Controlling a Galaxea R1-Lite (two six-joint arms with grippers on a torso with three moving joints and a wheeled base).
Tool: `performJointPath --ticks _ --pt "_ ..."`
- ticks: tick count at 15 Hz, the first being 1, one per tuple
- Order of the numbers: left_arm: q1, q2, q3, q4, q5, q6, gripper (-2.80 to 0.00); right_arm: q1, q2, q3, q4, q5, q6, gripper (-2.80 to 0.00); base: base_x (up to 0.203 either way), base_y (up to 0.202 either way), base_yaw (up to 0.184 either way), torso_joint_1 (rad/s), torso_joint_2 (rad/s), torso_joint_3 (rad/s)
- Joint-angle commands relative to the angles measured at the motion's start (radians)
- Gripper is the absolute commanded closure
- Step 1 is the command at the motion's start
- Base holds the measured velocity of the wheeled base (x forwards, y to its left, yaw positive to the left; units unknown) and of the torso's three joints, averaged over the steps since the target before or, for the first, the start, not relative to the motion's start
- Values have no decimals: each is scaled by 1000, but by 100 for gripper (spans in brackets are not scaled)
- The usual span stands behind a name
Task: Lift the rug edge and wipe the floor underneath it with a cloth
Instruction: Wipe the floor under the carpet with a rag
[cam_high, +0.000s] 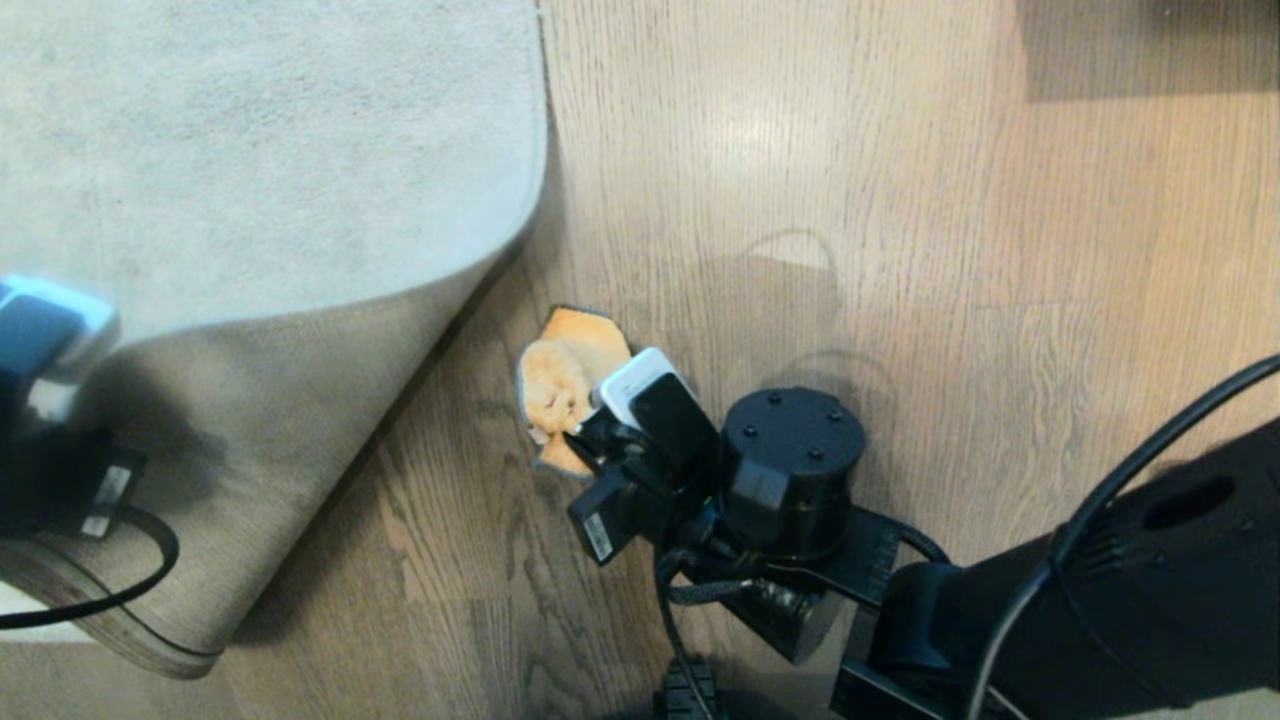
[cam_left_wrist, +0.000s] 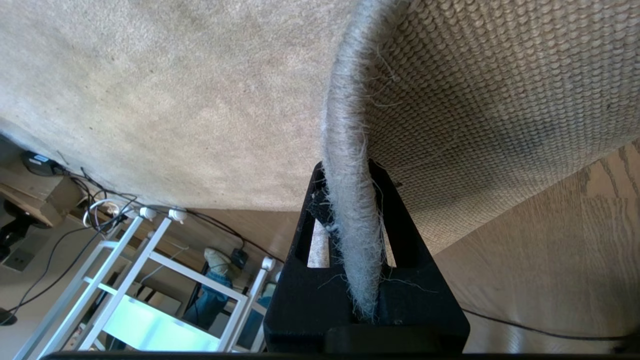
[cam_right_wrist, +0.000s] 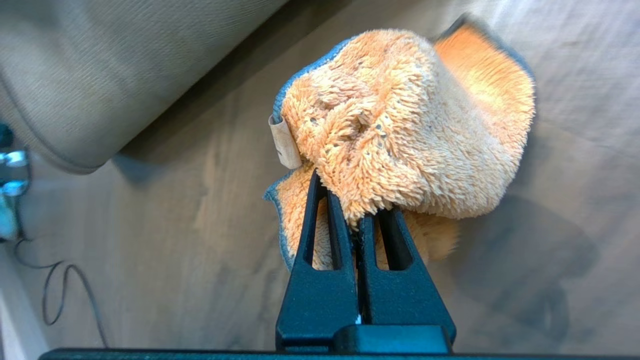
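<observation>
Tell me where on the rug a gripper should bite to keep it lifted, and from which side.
Grip the bound rug edge near the corner, coming from the open floor side, one jaw on the pile, one on the woven backing. It's thin enough to pinch and free there. The left gripper is shut on it that way, corner raised, while the right gripper holds the cloth.
</observation>
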Motion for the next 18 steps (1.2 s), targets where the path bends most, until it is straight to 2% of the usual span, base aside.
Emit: performJointPath --ticks 1,7,12,18 --pt "-5 0 3 -2 3 2 0 -38 -43 17 -6 -1 -3 0 0 0 0 0 0 0" --pt "-5 -2 2 -2 3 2 0 -92 -53 15 -6 -1 -2 0 0 0 0 0 0 0" --pt "-5 -7 5 -2 3 2 0 -143 -156 58 -5 -1 -8 0 0 0 0 0 0 0" --pt "-6 -7 3 -2 4 3 0 -298 -381 214 -4 -1 -31 0 0 0 0 0 0 0"
